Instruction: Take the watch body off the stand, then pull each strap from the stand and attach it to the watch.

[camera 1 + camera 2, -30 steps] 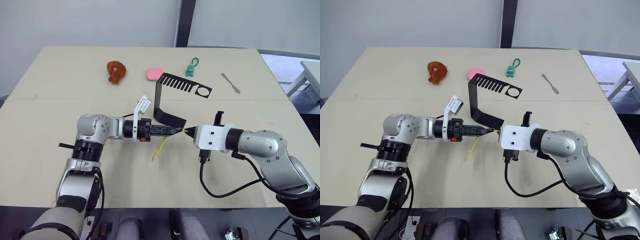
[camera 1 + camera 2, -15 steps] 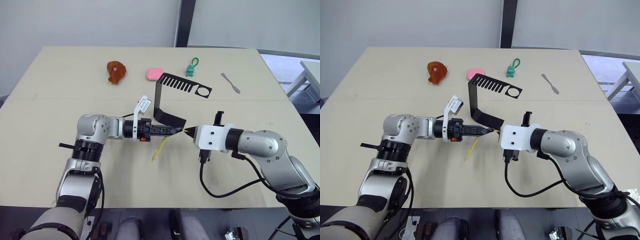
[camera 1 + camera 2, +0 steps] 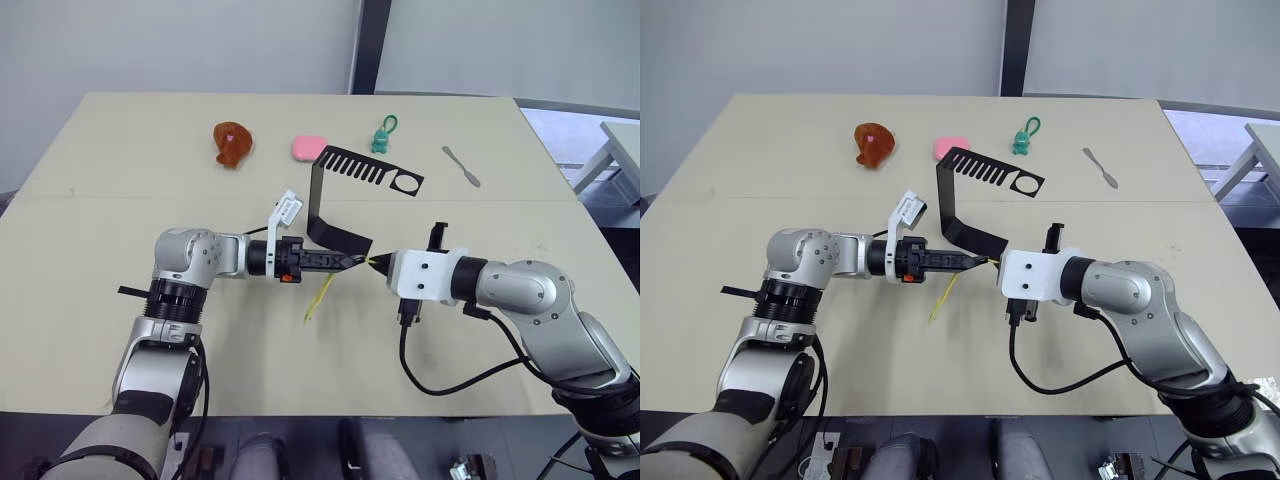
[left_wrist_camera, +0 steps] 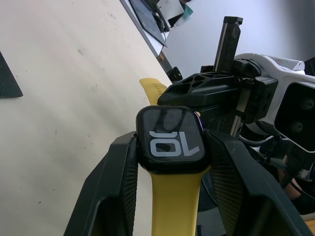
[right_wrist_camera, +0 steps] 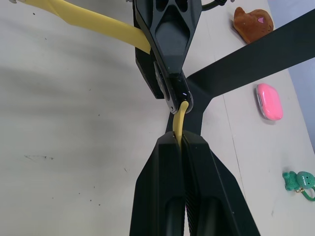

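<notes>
The watch body point(image 4: 170, 140), black with a greyish screen and a white mark, is clamped between my left gripper's point(image 3: 350, 262) fingers. One yellow strap point(image 3: 320, 297) hangs from it toward the table. My right gripper point(image 5: 182, 139) is shut on the second yellow strap point(image 5: 181, 115), whose free end meets the watch body's far edge. The two grippers face each other tip to tip just in front of the black stand's point(image 3: 318, 200) base. The stand's comb-like top arm point(image 3: 362, 168) holds nothing.
Along the table's far side lie a brown toy point(image 3: 230, 143), a pink object point(image 3: 310, 148), a teal keychain figure point(image 3: 382, 135) and a grey spatula point(image 3: 461, 166). A cable loops on the table under my right arm point(image 3: 440, 375).
</notes>
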Action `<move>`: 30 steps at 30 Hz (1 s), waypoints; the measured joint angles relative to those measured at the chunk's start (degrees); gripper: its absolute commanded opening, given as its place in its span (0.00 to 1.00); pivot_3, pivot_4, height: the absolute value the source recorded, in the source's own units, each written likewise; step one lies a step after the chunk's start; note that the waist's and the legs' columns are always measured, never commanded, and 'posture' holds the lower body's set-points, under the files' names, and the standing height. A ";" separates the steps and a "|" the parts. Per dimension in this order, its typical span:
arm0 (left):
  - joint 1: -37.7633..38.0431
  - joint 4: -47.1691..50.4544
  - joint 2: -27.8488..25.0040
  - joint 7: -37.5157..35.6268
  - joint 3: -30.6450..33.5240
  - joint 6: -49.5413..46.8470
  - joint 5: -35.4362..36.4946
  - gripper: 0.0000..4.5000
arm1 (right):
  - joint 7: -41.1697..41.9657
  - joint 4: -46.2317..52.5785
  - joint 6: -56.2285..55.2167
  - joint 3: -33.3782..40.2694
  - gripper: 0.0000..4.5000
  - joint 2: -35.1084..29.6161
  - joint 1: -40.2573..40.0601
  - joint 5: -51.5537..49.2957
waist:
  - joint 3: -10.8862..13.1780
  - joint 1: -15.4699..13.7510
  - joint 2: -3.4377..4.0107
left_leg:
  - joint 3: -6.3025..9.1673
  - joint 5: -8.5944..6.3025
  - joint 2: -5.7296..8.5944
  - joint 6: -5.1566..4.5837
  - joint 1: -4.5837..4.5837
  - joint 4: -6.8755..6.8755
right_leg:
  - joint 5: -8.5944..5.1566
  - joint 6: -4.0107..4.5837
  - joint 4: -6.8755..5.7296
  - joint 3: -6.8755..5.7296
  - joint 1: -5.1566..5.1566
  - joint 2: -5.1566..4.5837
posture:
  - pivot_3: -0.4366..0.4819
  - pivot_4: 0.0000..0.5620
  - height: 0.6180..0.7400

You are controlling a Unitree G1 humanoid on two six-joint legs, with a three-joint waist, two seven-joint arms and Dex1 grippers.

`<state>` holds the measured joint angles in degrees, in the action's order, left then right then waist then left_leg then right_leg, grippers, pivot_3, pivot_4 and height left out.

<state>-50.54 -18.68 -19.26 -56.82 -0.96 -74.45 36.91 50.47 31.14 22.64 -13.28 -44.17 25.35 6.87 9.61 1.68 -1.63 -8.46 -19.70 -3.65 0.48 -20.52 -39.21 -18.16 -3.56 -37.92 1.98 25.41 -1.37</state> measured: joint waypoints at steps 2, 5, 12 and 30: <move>0.00 0.00 0.00 -0.02 0.00 0.00 0.00 0.35 | 0.00 0.00 0.00 0.00 0.00 0.00 0.00 0.00 | 0.00 0.00 0.00 | 0.00 0.00 0.00 0.00 0.00 0.00 | 0.00 0.00 0.00 0.00 0.00 0.00 | 0.48 0.27 1.00; -0.02 0.00 0.01 -0.02 0.00 0.01 0.00 0.35 | 0.00 0.00 0.02 0.00 0.00 0.00 0.00 0.00 | 0.00 0.00 0.00 | 0.00 0.00 0.00 0.00 0.00 0.00 | 0.00 0.00 0.00 0.00 0.00 0.00 | 0.48 0.27 1.00; -0.05 0.01 0.04 -0.03 0.00 0.00 0.00 0.35 | 0.00 0.00 0.23 0.00 0.00 0.09 0.00 0.00 | 0.00 0.00 0.00 | 0.00 0.00 0.00 0.00 0.00 0.00 | 0.00 0.00 0.00 0.00 0.00 0.00 | 0.48 0.27 1.00; -0.37 0.00 0.02 -0.40 -0.14 0.96 -0.02 0.35 | 0.00 0.00 1.18 0.00 0.00 0.41 0.63 0.36 | 0.00 -0.01 0.00 | 0.00 0.00 0.00 0.00 0.00 0.00 | 0.00 0.00 0.00 0.00 0.00 0.00 | 0.48 0.27 1.00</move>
<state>-50.91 -18.68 -19.24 -57.21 -1.11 -73.49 36.89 50.47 31.14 23.82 -13.28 -43.76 25.98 7.23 9.61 1.68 -1.63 -8.46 -19.70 -3.65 0.48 -20.52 -39.21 -18.16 -3.56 -37.92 1.98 25.41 -1.37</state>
